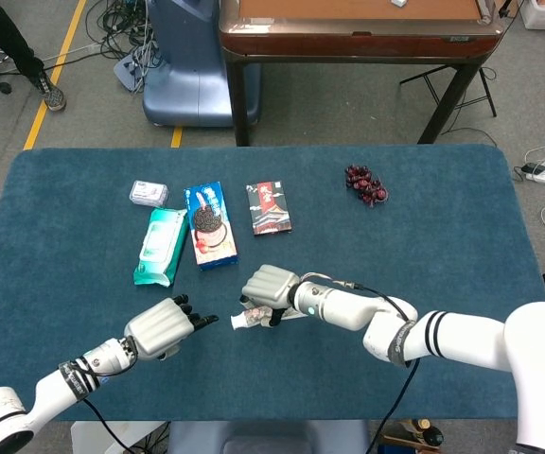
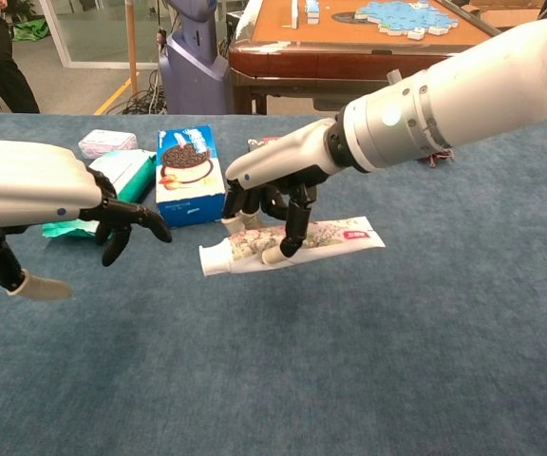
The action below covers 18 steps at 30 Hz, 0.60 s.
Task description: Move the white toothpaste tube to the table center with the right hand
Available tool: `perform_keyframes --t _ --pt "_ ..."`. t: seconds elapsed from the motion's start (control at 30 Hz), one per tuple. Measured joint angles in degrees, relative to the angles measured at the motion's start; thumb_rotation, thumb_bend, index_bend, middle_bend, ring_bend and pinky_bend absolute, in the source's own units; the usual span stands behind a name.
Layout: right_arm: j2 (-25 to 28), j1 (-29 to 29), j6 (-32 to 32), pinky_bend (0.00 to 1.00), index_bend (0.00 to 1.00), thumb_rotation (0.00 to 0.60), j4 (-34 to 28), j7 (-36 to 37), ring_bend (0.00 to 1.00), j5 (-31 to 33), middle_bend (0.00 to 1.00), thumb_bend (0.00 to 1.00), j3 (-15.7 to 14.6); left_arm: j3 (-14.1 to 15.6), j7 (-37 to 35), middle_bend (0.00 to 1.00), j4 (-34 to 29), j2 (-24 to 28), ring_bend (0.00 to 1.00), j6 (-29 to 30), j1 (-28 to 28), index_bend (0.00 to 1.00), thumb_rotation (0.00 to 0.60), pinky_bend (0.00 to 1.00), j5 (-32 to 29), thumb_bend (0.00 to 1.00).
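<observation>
The white toothpaste tube (image 2: 288, 244) is held in the air above the desk (image 1: 443, 236), near the middle of its front half, cap end toward the robot's left and crimped end toward its right. Its body is white with a pale floral print and a small red label near the crimped end.

The desk is covered in dark blue cloth. Behind the tube sit a blue cookie box (image 1: 210, 225), a green pack of wet wipes (image 1: 160, 247), a small clear packet (image 1: 148, 194), a dark red-and-black snack packet (image 1: 269, 208), and, well apart toward the far right, a bunch of dark grapes (image 1: 364, 185). Beyond the desk are a grey floor with cables and a yellow line, a blue machine base (image 1: 187, 61), and a wooden-topped table (image 1: 358, 24) with dark legs.

The right robot hand (image 2: 269, 195) is over the cap half of the tube, fingers curled down around it, with pale fingertips (image 2: 292, 233) pressing on its top and front edge; it grips the tube above the cloth. The left robot hand (image 2: 122, 223) hovers just left of the tube, apart from it, fingers spread loosely and holding nothing.
</observation>
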Motion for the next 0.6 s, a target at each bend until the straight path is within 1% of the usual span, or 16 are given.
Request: perform_keyframes --t 0.27,0.6 --pt "-0.69 1.4 0.37 0.49 0.91 0.6 0.58 -2.54 0.76 3.87 0.78 0.98 -0.82 0.34 1.68 0.44 0.91 -2.03 0.39 -0.61 -1.68 0.14 0.6 0.23 -0.04 0.24" --pt "-1.12 2.62 1.26 0.49 0.91 0.6 0.79 -4.91 0.76 7.69 0.79 0.98 -2.18 0.29 2.41 0.44 1.27 -2.89 0.39 -0.64 -3.02 0.14 0.6 0.23 -1.23 0.24"
